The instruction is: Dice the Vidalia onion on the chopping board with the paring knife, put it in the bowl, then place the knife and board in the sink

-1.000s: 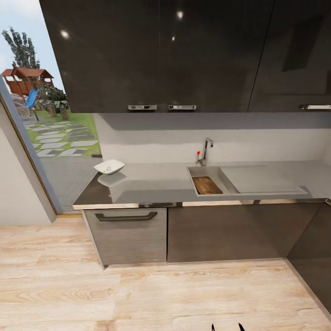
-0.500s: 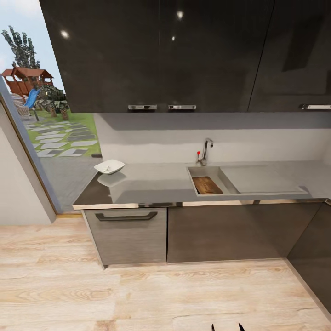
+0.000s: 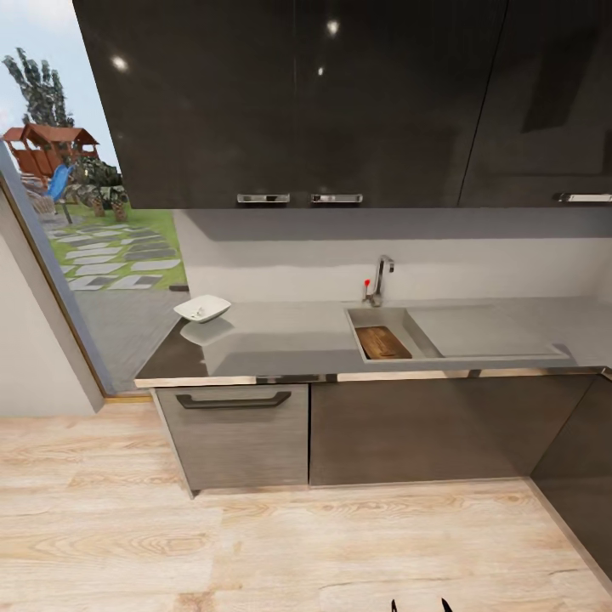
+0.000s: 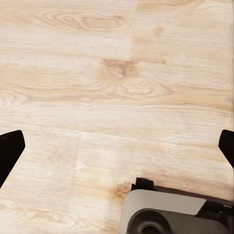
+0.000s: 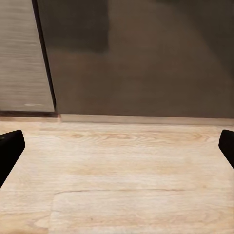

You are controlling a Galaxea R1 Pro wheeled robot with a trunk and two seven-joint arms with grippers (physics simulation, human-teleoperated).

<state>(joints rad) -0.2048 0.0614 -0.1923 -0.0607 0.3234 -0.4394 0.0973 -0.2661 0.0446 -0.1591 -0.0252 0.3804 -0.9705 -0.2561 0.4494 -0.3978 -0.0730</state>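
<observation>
The dark brown chopping board [image 3: 381, 342] lies inside the sink [image 3: 484, 331], below the chrome tap [image 3: 380, 280]. A white bowl [image 3: 202, 308] stands at the left end of the grey countertop [image 3: 280, 340]. The diced Vidalia onion is in the bowl, and the paring knife is out of view. My left gripper [image 4: 117, 151] is open over the wooden floor, nothing between its fingers. My right gripper [image 5: 117, 148] is open too, low above the floor and facing the cabinet fronts. Both are well short of the counter.
Dark wall cabinets [image 3: 340, 102] hang over the counter. A drawer with a dark handle [image 3: 234, 399] sits under the bowl. A glass door [image 3: 76, 229] opens to a garden at left. Pale wooden floor [image 3: 297, 544] lies between me and the counter. My grey base [image 4: 170, 214] shows below the left gripper.
</observation>
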